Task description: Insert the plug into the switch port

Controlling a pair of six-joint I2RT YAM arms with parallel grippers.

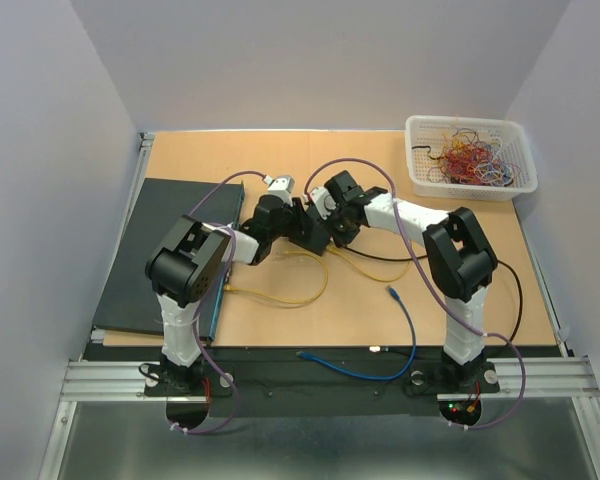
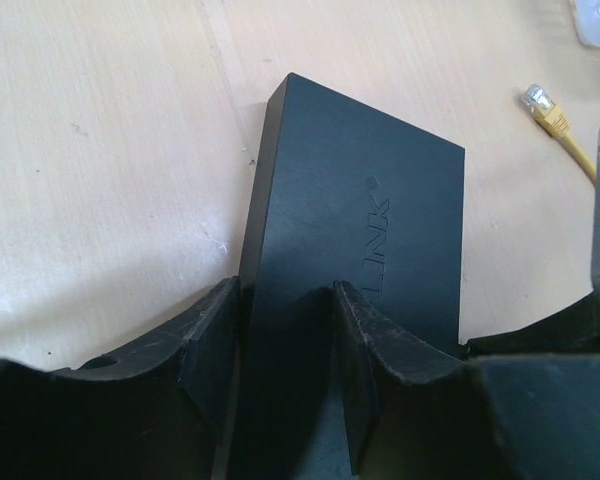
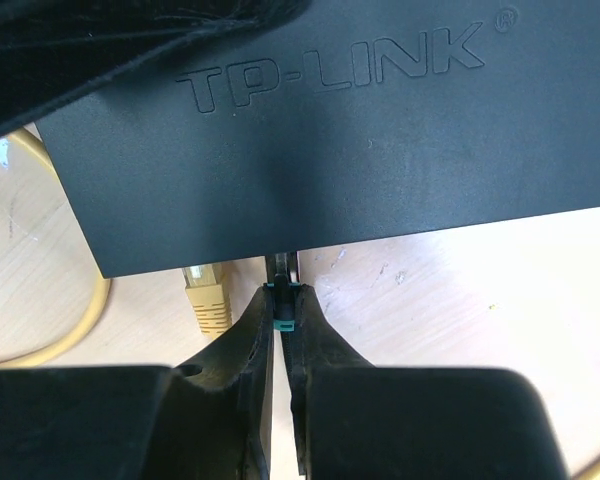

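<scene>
Plug at switch near edge

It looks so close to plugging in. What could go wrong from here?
1. The right gripper pinches the plug only at its fingertips; pushing could tilt it or let it slip.
2. The left gripper holds the switch by one end, so it might swivel.
3. The yellow plug right beside could get bumped.
</scene>
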